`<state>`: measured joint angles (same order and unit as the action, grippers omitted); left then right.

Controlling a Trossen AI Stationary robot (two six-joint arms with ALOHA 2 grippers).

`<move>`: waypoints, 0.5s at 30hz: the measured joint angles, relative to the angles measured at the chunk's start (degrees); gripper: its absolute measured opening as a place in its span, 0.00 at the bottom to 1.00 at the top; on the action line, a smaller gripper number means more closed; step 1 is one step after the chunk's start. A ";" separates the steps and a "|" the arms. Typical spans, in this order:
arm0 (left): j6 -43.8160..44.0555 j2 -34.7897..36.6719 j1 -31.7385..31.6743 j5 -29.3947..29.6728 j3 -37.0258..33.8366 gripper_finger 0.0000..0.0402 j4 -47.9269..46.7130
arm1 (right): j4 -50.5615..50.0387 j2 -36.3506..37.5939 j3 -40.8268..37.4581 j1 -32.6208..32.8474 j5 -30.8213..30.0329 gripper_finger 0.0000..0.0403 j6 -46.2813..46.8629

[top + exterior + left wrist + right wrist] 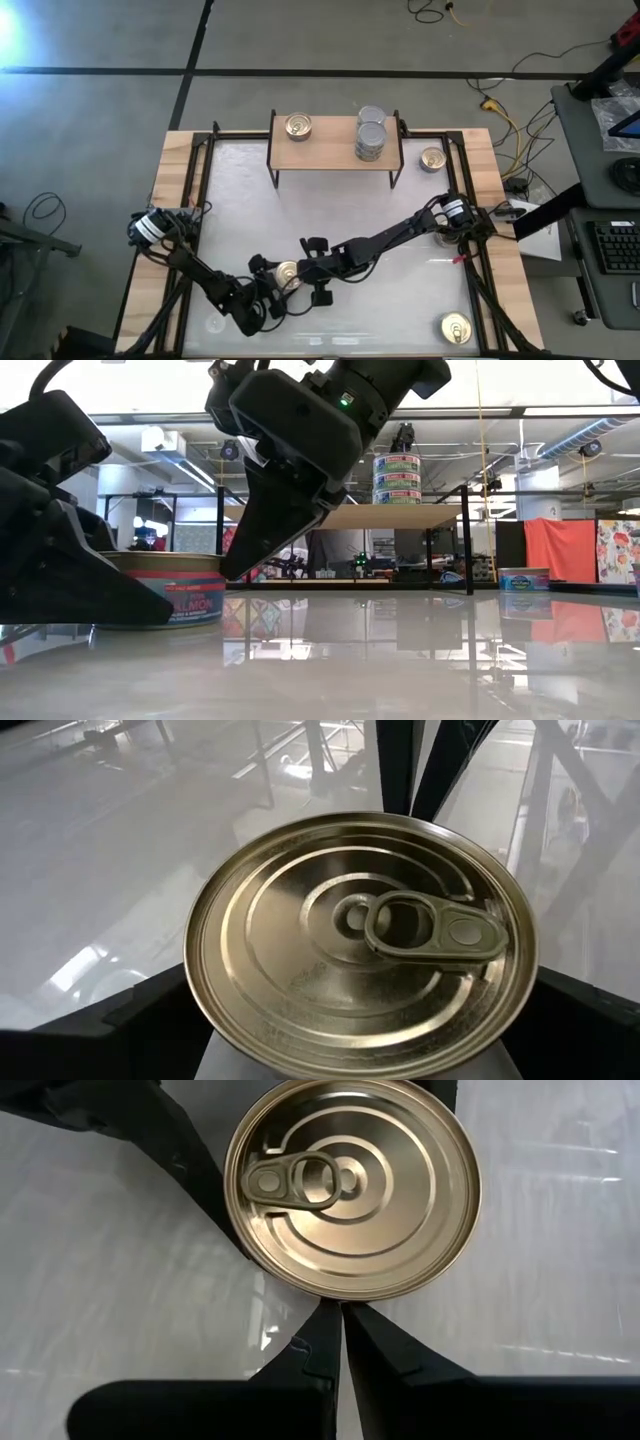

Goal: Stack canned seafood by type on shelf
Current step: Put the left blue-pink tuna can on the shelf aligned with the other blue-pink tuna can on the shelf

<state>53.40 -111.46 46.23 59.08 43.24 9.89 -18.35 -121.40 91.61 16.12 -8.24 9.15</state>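
Observation:
A gold pull-ring can [287,272] stands flat on the white table near its front edge, left of the middle. My left gripper [272,284] is open, and its fingers [120,1020] stand on either side of this can. My right gripper [304,270] is shut, with its tip at the can's right side. The shelf [335,150] stands at the far middle. On it are one gold can [298,126] and a stack of silver cans [370,136]. My left gripper's fingers flank the can's side wall [232,1210], coming low from the table's near left; whether they touch it, I cannot tell. My right gripper's shut fingertips [335,1325] rest against the can's top rim [336,1296] on its right side. They slant down from the table's right. The can stands upright on the table.
One gold can [432,158] sits on the table right of the shelf, and another [456,327] sits at the near right corner. The table has wooden side rims [170,200]. Free white surface lies between the shelf and the grippers.

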 joint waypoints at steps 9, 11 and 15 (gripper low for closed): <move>0.03 0.00 -0.35 -0.35 0.04 0.92 0.06 | -0.38 0.00 0.00 -0.02 -0.32 0.03 -0.18; 0.01 0.08 -0.39 -0.51 0.11 0.92 0.02 | -0.94 0.00 0.02 0.02 -0.32 0.03 -0.24; -0.49 2.37 -0.55 -2.27 0.12 0.93 -1.98 | -4.04 0.73 0.17 0.04 -0.96 0.03 -1.00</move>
<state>52.91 -109.09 45.69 56.81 43.36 7.91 -22.39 -120.68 91.79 16.16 -9.19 8.15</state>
